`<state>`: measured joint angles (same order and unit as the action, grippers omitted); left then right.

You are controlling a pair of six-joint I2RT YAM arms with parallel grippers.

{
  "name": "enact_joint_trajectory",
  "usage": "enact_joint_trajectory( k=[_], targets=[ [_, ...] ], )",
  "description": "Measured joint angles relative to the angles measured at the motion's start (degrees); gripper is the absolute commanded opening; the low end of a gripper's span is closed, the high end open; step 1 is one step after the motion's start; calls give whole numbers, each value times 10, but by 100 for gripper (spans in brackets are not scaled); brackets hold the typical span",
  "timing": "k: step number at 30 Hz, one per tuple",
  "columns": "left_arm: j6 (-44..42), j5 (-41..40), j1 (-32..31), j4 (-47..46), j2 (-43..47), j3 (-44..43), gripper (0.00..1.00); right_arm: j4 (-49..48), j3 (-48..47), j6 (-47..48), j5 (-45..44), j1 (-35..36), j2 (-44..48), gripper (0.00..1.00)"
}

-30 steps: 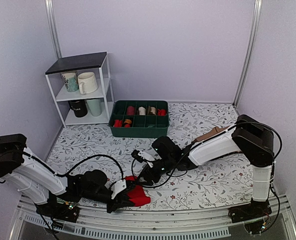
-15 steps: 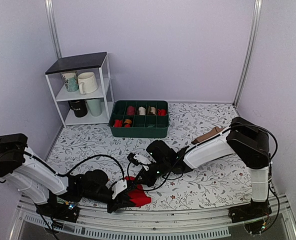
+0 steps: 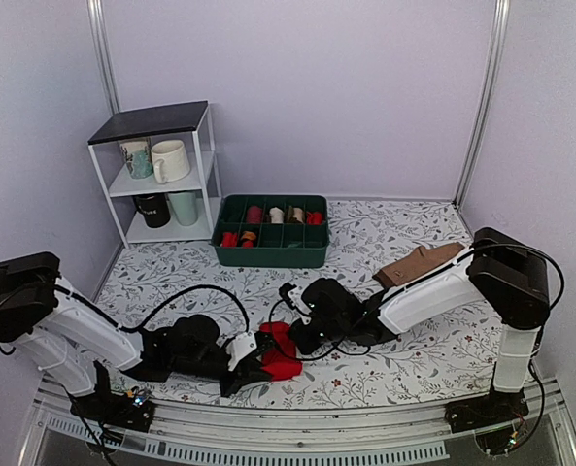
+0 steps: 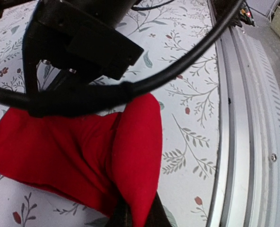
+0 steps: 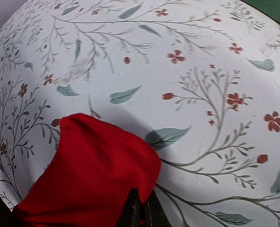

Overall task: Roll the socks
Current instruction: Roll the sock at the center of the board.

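The red socks (image 3: 281, 354) lie bunched on the floral table (image 3: 171, 282) near its front edge, between the two arms. The left end effector (image 3: 258, 357) is pinched tight on a fold at one end of them, its fingers meeting on the fabric in the wrist view. The right end effector (image 3: 292, 337) is also clamped, nipping what looks like the opposite edge of the fabric. A green tray (image 3: 271, 254) sits well behind, and a brown sock (image 3: 419, 264) lies off to the right.

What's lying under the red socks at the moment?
Only the floral tablecloth shows around the red socks; whatever lies beneath their bunched fabric is covered.
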<state>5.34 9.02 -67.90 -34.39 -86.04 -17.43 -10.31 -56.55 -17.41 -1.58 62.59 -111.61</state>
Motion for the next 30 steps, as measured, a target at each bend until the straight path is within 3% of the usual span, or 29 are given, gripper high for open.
enact_joint_trajectory(
  k=[14,30],
  targets=[
    [-42,117,60,-5,-77,-46,0,3,15,-25,-52,-5,12,0],
    [99,198,86,32,-120,-90,0,12,20,7,-28,-13,22,1]
  ],
)
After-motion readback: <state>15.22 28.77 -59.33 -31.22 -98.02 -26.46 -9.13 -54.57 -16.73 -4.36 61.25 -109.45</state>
